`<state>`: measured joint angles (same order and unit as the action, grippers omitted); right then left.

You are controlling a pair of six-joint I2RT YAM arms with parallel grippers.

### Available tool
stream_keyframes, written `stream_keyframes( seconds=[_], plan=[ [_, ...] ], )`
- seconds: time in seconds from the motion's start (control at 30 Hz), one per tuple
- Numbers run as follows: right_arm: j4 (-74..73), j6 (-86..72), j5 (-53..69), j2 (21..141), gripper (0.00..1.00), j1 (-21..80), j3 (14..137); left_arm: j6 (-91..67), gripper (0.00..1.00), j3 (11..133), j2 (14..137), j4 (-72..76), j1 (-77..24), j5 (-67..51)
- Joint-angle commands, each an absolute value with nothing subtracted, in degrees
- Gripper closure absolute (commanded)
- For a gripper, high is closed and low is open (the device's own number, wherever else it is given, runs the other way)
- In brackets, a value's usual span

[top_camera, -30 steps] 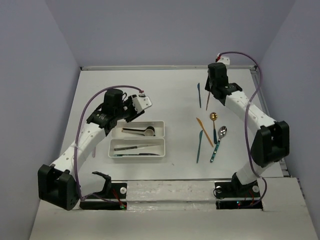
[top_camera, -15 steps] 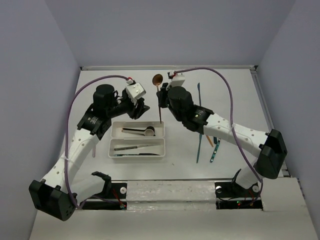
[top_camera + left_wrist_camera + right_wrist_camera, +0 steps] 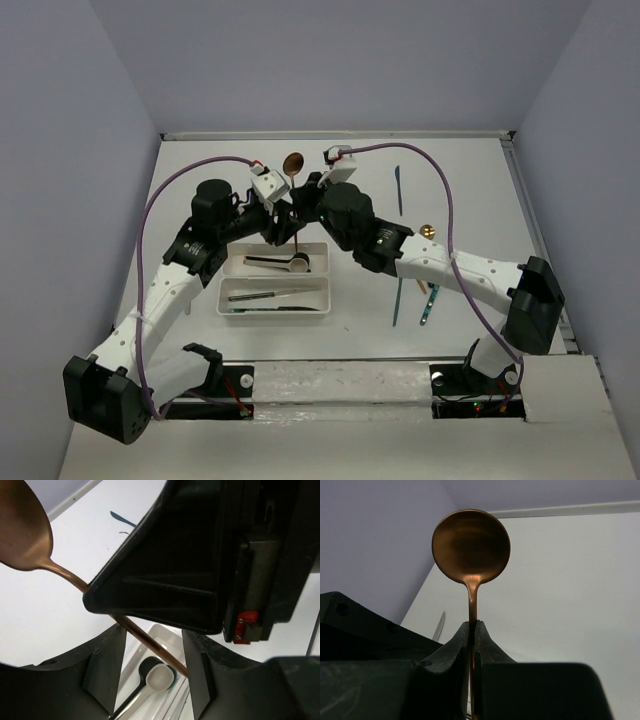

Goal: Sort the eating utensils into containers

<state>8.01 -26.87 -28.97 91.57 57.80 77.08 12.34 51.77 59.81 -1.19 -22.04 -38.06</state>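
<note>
Two grippers hung close together over the far tray. The right gripper was clamped on the copper spoon. Its fingers were pressed together on the slim handle just under the neck, so the round bowl stood upright above them and the rest of the handle ran down toward the tray. The left gripper sat just beside it with its jaws apart. From the left wrist the handle crossed the gap between its fingers; whether it touched either could not be told. A black-handled spoon lay in the far tray, and slim dark pieces lay in the near tray. A teal knife and a gold spoon lay on the table, well apart from both trays.
</note>
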Motion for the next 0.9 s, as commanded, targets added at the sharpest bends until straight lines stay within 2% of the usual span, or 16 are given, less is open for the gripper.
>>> stream_keyframes(
  seconds=[0.0, 0.23, 0.3, 0.33, 0.47, 0.73, 0.77, 0.87],
  plan=[
    [15.38, -30.5, -27.33, 90.7, 1.0, 58.71, 77.78, 8.62, 0.42, 50.36, 58.18, 6.41, -22.15, -33.94],
    [16.52, -32.34, -25.14, 90.18, 1.0, 58.71, 76.38, 8.53, 0.55, 49.57, 58.88, 7.38, -22.15, -31.55],
    [16.79, -32.87, -24.26, 90.26, 1.0, 58.71, 76.29, 8.26, 0.64, 49.57, 59.06, 7.47, -22.15, -31.73],
    [16.79, -33.05, -24.0, 90.52, 1.0, 58.71, 76.2, 8.26, 0.76, 49.57, 59.06, 7.56, -22.15, -31.82],
    [16.79, -33.84, -24.08, 90.88, 1.0, 58.71, 75.15, 8.96, 1.0, 49.31, 58.36, 7.21, -22.15, -31.38],
    [16.44, -32.88, -24.35, 90.8, 1.0, 58.71, 72.43, 15.9, 1.0, 51.86, 59.86, -1.57, -21.89, -27.08],
    [15.91, -32.35, -24.35, 90.53, 0.92, 58.71, 71.81, 17.65, 1.0, 51.59, 59.68, -2.02, -21.71, -26.55],
    [13.9, -30.33, -25.13, 88.95, 0.54, 58.71, 70.67, 20.47, 1.0, 50.63, 58.8, -2.63, -20.92, -23.74]
  ],
)
